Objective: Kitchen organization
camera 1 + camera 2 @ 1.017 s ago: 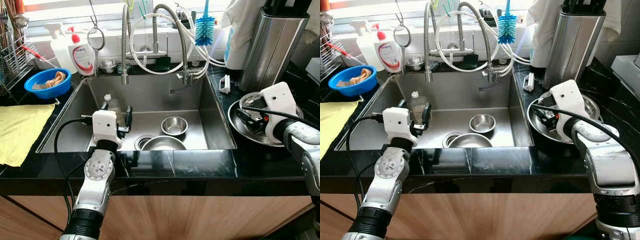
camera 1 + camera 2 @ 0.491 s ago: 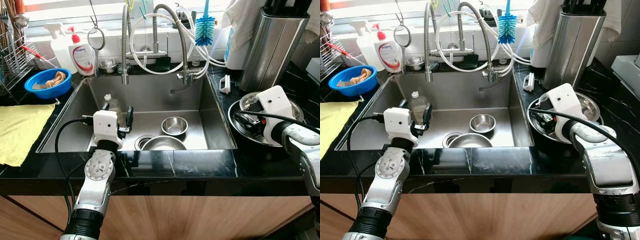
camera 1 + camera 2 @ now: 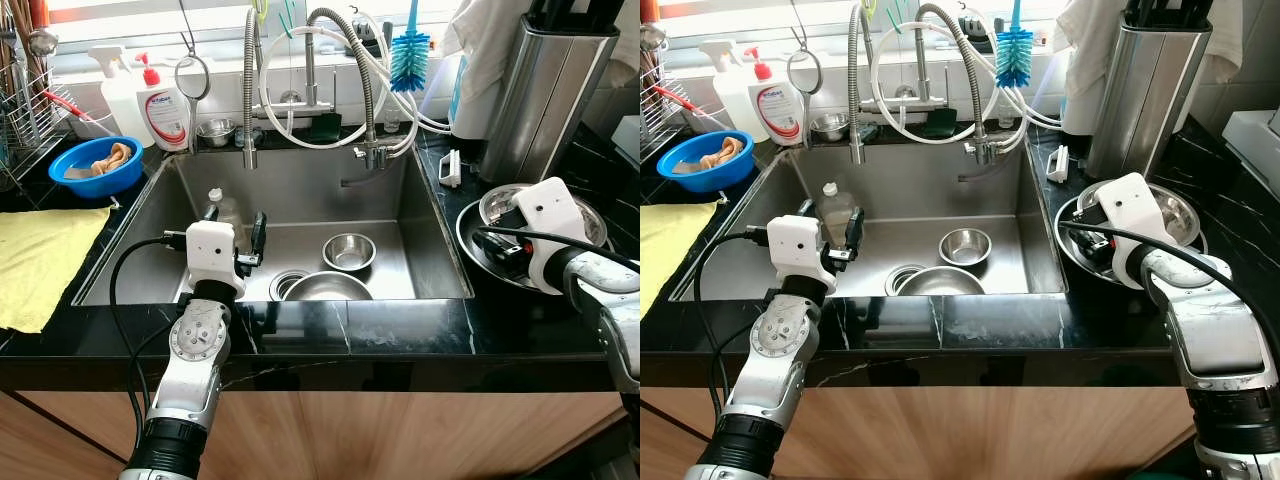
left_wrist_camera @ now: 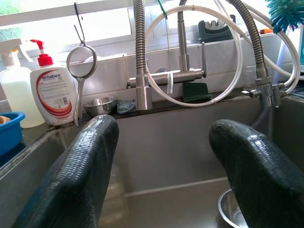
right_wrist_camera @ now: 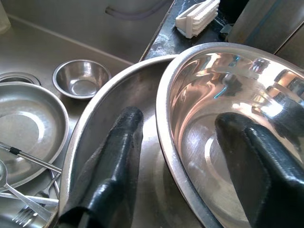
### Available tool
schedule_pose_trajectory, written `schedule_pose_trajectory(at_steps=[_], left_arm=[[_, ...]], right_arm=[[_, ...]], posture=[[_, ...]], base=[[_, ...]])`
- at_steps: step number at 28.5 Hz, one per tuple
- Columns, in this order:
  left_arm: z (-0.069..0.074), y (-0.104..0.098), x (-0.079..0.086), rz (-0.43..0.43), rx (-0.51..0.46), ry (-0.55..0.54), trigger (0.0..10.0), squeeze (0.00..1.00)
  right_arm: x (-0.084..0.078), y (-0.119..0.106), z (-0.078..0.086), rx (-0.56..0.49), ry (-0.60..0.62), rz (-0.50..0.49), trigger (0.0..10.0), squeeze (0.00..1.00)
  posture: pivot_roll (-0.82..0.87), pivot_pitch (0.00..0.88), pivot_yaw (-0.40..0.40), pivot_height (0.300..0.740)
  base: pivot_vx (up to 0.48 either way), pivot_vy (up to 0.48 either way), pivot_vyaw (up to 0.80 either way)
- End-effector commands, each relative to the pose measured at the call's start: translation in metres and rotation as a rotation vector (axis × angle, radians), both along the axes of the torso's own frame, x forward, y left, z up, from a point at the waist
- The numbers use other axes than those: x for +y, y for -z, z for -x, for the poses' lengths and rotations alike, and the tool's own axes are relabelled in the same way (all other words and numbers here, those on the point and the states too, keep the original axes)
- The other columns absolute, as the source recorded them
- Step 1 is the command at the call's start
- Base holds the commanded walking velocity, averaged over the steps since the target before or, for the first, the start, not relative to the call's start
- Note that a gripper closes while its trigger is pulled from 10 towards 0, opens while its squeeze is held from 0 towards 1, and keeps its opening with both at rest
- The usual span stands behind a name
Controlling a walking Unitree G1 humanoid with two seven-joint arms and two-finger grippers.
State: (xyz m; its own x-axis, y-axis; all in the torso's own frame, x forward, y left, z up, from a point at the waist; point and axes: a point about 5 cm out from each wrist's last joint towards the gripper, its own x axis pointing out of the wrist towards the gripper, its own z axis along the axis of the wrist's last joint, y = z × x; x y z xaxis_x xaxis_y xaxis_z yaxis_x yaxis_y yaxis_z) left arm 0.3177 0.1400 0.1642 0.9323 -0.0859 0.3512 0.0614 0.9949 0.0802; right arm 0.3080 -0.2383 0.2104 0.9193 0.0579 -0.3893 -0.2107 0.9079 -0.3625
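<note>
Right pincer (image 5: 185, 161) sits over the stacked steel dishes on the black surface (image 3: 400, 330) right of the sink (image 3: 300, 205) — fingers spread wide, one finger (image 5: 111, 161) inside the wide shallow pan (image 5: 118, 95), the other over the inside of the bowl (image 5: 228, 118) nested in it, so the bowl's rim lies between them. Nothing clamped.

Left pincer (image 4: 166, 166) hangs over the sink's front left, fingers apart, holding nothing; a clear bottle (image 3: 218, 208) stands just beyond it.

In the basin: small steel bowl (image 3: 349, 251), larger steel dish (image 3: 325, 287) at the front edge with cutlery (image 5: 21, 190) across it. White scrub brush (image 5: 197, 18) lies on the surface behind the pan.
</note>
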Motion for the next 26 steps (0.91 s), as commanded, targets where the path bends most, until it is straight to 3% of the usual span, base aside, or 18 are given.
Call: schedule_pose_trajectory(at_steps=[1, 14, 26], left_arm=[[-0.001, 0.001, 0.004, 0.002, 0.006, -0.017, 10.0, 0.0], [-0.002, 0.001, 0.004, -0.004, 0.006, -0.022, 10.0, 0.0], [-0.003, 0.001, 0.003, -0.007, 0.01, -0.017, 10.0, 0.0]], right_arm=[[0.002, 0.0, -0.001, 0.001, -0.004, 0.013, 0.0, 0.0], [0.008, 0.0, -0.003, -0.012, -0.023, 0.006, 0.0, 0.0], [0.015, -0.012, -0.008, -0.099, -0.04, -0.013, 0.0, 0.0]], posture=[[-0.18, 0.0, 0.084, 0.74], [-0.17, 0.0, 0.082, 0.74], [-0.17, 0.0, 0.088, 0.74]], base=[[0.0, 0.0, 0.0], [0.0, 0.0, 0.0], [0.0, 0.0, 0.0]])
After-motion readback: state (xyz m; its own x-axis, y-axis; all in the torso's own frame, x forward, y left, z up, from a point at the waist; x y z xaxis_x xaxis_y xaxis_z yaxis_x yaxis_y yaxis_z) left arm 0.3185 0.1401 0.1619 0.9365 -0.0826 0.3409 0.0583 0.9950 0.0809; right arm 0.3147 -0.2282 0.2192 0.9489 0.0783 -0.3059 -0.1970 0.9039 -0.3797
